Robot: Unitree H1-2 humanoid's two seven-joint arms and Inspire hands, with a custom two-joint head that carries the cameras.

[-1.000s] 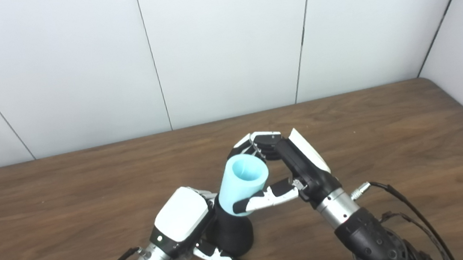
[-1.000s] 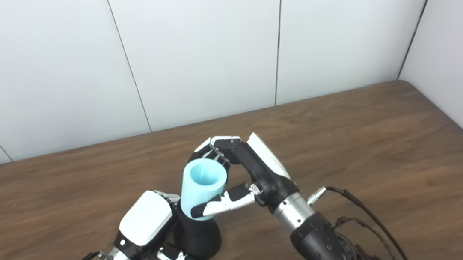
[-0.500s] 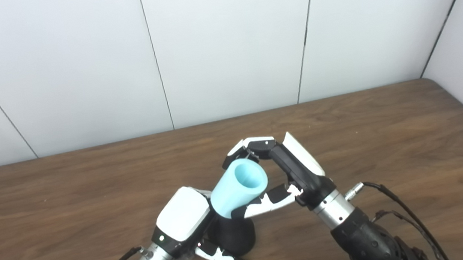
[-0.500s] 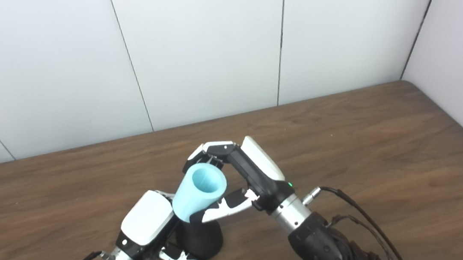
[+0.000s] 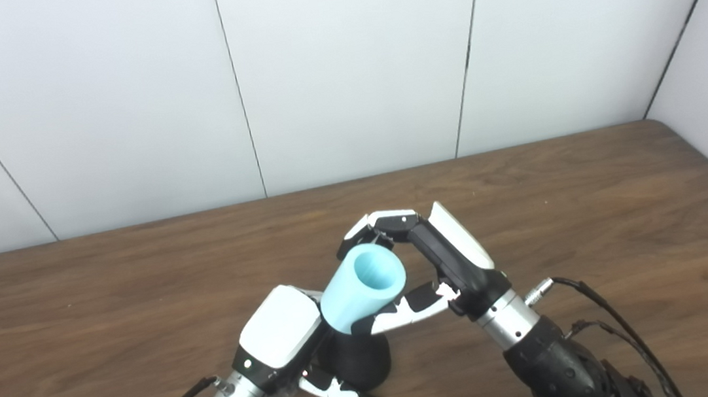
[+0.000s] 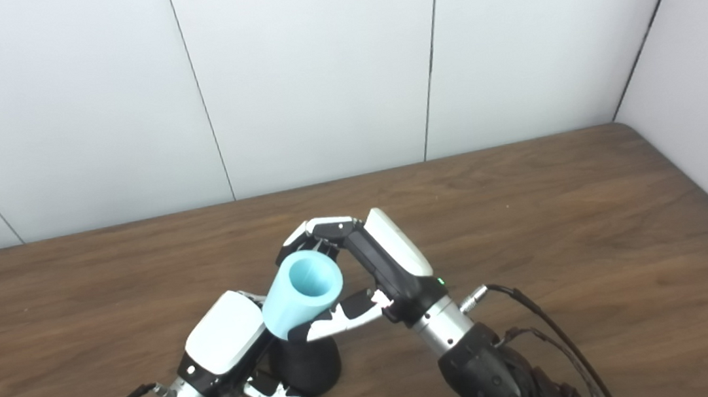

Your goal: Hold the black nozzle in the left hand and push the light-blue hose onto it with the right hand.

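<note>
- Across the whole lower half sits a dark brown wood-grain table (image 5: 591, 200), with plain white wall panels (image 5: 346, 61) behind it, split by thin dark seams.
- The right hand (image 5: 426, 263), black and white with a silver wrist, comes in from the bottom right. Its fingers (image 5: 373, 223) curl over the far side of the tube and its thumb presses the near side, so it's clamped on the hose.
- The left hand (image 6: 227, 333), with a white back plate, sits low near the front edge and is wrapped around the nozzle, fingers closed on it.
- The light-blue hose (image 5: 363, 286), a short smooth fat tube, is tilted with its open end pointing up and to the right. Its lower end meets the top of the nozzle; how far it's seated can't be told.
- The black cone-shaped nozzle (image 5: 355, 363) stands with its wide base on the table, right between the two hands.
- A black cable with a silver plug (image 5: 538, 291) sticks out at the right wrist.
</note>
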